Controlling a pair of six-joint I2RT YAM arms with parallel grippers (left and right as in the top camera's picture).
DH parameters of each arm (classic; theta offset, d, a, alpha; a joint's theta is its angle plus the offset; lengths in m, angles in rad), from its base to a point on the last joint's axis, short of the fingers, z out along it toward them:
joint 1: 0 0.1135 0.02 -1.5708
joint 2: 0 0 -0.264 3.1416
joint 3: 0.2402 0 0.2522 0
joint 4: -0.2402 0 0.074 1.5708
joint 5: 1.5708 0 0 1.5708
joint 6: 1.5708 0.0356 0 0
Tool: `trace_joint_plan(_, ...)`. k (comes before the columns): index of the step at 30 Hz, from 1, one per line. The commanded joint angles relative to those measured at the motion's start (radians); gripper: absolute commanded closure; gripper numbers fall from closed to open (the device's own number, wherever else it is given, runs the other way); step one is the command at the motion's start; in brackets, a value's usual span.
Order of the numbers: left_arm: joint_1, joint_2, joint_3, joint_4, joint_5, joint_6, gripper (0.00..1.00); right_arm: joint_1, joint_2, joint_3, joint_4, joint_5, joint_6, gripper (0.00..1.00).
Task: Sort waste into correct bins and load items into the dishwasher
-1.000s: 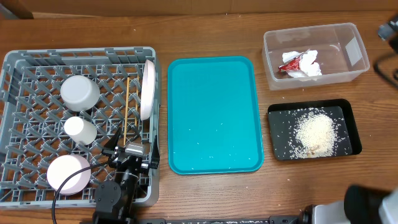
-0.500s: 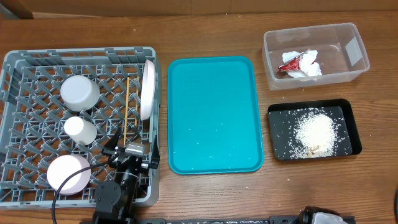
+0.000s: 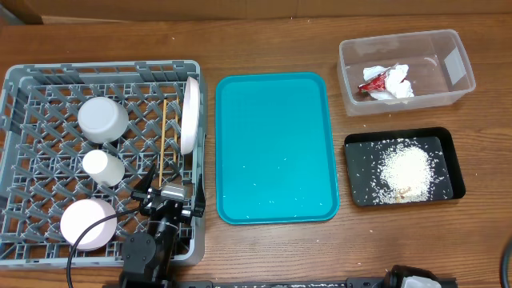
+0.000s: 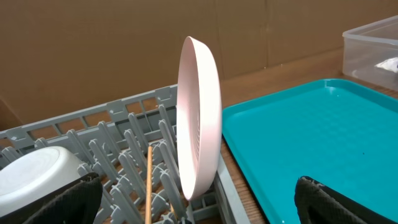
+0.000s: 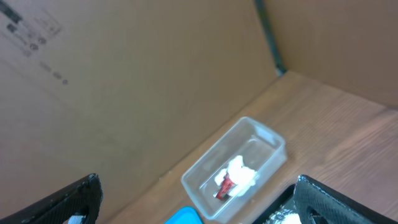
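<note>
From where I stand nearly everything looks put away, so what worries me is how the arms leave. The left hand (image 3: pixel 168 194) sits low over the lower right corner of the grey rack (image 3: pixel 24 76), fingers spread wide and holding nothing. Directly ahead of it in the wrist view the plate (image 4: pixel 198 112) stands on edge against the rack's right wall. A careless lift or swing toward the top of the frame could clip that plate and tip it onto the teal tray (image 3: pixel 276 144) or the desk. The chopsticks (image 3: pixel 164 144) lie flat on the lattice just left of the plate, and a knock might drop them between the pegs. The bowl (image 3: pixel 102 118), cup (image 3: pixel 102 168) and saucer (image 3: pixel 86 222) sit further left, out of the likely path (though the arm's cable trails close to the saucer). The right hand (image 5: pixel 199 202) is raised high, also spread and empty, looking down on the clear tub (image 3: pixel 460 48) holding the napkin (image 3: pixel 398 84) and red wrapper (image 3: pixel 373 84). The rice (image 3: pixel 404 170) lies in the black tray (image 3: pixel 444 136). A few pale specks dot the teal tray, and chasing them could scatter them.
</note>
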State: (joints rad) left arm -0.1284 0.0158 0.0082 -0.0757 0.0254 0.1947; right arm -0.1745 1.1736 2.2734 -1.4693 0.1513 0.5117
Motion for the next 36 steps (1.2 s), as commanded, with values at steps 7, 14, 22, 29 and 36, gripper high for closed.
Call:
trace_joint_plan(7,0.007,-0.011,-0.003,-0.001,-0.006,0.015,0.00,0.019,-0.321,-0.626,0.353,-0.079,0.019,0.00)
trace_joint_plan(14,0.007,-0.011,-0.003,-0.001,-0.006,0.015,0.00,0.079,-0.618,-1.146,0.702,-0.078,0.042,0.00)
trace_joint_plan(22,0.007,-0.011,-0.003,-0.001,-0.006,0.015,0.00,0.158,-0.879,-1.572,0.932,-0.078,0.042,0.00)
trace_joint_plan(29,0.007,-0.011,-0.003,-0.001,-0.006,0.015,0.00,0.222,-1.024,-1.824,1.152,-0.021,0.042,0.00)
trace_joint_plan(36,0.007,-0.011,-0.003,-0.001,-0.006,0.015,0.00,0.248,-1.128,-2.000,1.298,-0.021,0.042,0.00)
